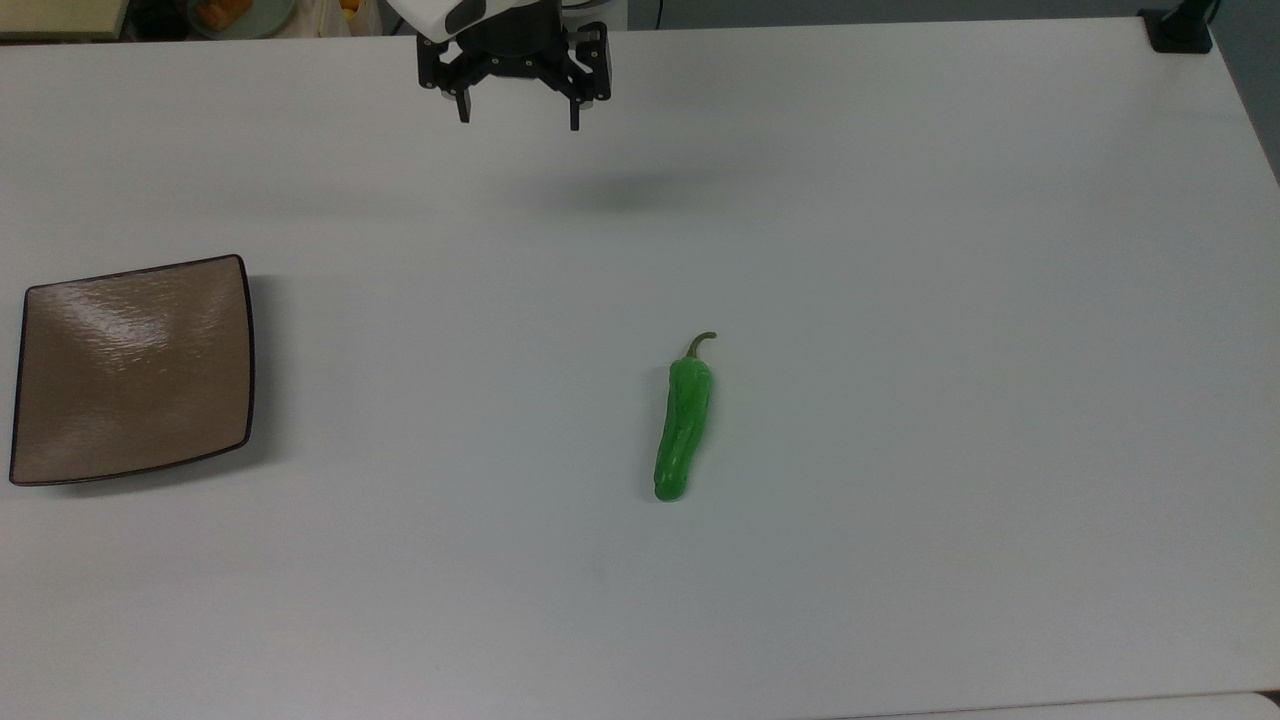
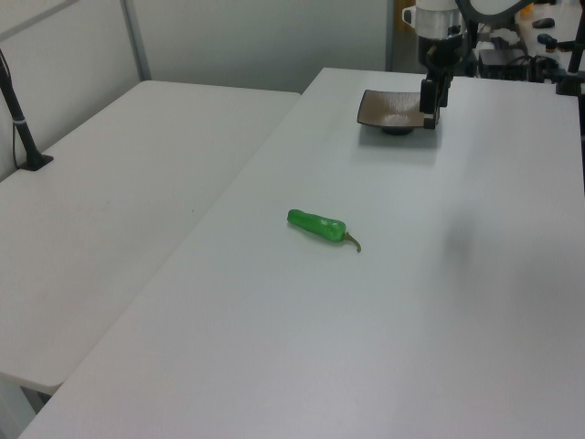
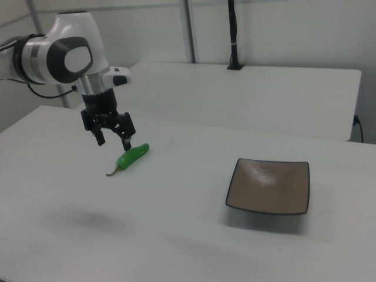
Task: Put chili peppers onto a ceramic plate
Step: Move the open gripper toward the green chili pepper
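A bright green chili pepper [image 1: 683, 428] lies on the white table [image 1: 900, 300] near the middle of the top view, its curved brown stem pointing toward the far edge. It also shows in the left view [image 2: 318, 224] and the right view [image 3: 132, 157]. The square brown ceramic plate [image 1: 133, 368] rests near the top view's left edge, bare; it appears again in the left view [image 2: 391, 110] and the right view [image 3: 269, 185]. My gripper [image 1: 519, 113] [image 3: 112, 140] hangs open and holds nothing, well above the table at the far edge, apart from pepper and plate.
A second white table [image 3: 247, 88] adjoins this one. A black clamp post [image 1: 1180, 28] stands at the top view's far right corner. Cluttered items [image 1: 230, 12] sit beyond the table's far left edge.
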Robot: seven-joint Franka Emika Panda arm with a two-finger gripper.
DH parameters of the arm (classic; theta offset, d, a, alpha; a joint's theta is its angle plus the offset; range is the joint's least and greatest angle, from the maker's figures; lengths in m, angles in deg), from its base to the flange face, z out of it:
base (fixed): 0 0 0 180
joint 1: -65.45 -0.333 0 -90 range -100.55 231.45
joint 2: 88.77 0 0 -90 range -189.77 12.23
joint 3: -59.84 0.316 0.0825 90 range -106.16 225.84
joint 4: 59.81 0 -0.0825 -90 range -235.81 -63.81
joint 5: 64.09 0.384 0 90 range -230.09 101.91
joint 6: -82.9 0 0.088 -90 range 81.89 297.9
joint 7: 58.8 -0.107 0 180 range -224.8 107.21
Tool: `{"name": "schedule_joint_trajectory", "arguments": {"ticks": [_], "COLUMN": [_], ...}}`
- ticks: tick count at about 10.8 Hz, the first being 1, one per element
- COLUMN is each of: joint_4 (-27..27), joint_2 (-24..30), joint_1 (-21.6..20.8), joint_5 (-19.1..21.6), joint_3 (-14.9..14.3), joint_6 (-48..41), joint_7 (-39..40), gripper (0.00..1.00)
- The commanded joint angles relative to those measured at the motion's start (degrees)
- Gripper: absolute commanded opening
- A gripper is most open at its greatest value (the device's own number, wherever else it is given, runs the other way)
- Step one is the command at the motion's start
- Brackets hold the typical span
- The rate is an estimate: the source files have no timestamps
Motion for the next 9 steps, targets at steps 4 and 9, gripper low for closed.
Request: {"name": "schedule_joint_trajectory", "arguments": {"ticks": [4, 9], "joint_4": [-0.9, -0.7], "joint_2": [0.7, 0.0], "joint_1": [-1.3, -1.4], "joint_5": [1.2, 1.6], "joint_3": [-1.7, -1.7], "joint_6": [1.9, 2.2], "joint_7": [-0.3, -1.6], "gripper": [1.0, 1.0]}}
